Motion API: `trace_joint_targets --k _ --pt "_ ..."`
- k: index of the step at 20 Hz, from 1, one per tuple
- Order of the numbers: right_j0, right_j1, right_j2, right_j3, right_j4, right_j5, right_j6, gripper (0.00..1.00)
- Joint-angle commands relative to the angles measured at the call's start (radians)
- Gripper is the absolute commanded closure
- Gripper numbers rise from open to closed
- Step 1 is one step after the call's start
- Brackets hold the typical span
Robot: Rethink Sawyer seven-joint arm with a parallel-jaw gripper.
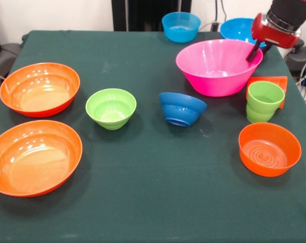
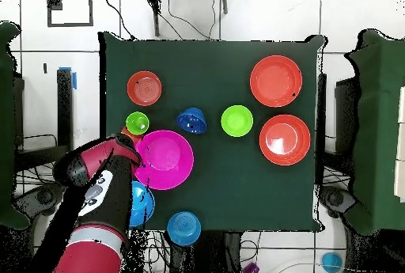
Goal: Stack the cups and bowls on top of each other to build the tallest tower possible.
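Note:
The big pink bowl (image 1: 214,68) (image 2: 164,159) stands alone on the green tablecloth, nested in nothing. My gripper (image 1: 254,50) (image 2: 130,151) is at its rim on the side nearest the robot. The lime green cup (image 1: 264,101) (image 2: 137,122) stands upright beside the pink bowl. The orange cup (image 1: 272,82) lies on its side behind it. The small dark blue bowl (image 1: 182,108) (image 2: 191,119) sits tilted mid-table. The lime green bowl (image 1: 111,108) (image 2: 236,120) is upright. No tower shows.
Two wide orange bowls (image 1: 40,88) (image 1: 35,156) sit at the left in the front view. A smaller orange bowl (image 1: 269,149) (image 2: 144,88) is at the front right. Two sky blue bowls (image 1: 181,26) (image 1: 236,28) stand at the robot's edge, one partly under the arm (image 2: 99,199).

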Motion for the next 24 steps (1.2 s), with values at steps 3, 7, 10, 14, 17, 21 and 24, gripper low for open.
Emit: trace_joint_targets --k 3,7,10,14,17,21,24 --pt "-0.017 0.001 0.026 -0.042 0.041 -0.025 0.128 1.0" --pt "-0.046 -0.044 0.042 -0.025 0.016 0.008 0.042 1.0" --pt "-0.062 -0.105 0.046 0.019 -0.001 0.023 -0.003 1.0" --pt "-0.126 -0.232 0.085 0.034 0.037 0.162 -0.087 1.0" --pt "-0.159 -0.268 0.109 -0.011 0.029 0.27 -0.149 1.0" --pt "-0.182 -0.265 0.134 -0.099 0.029 0.38 -0.145 1.0" --pt "-0.196 -0.239 0.152 -0.175 0.022 0.457 -0.14 1.0"
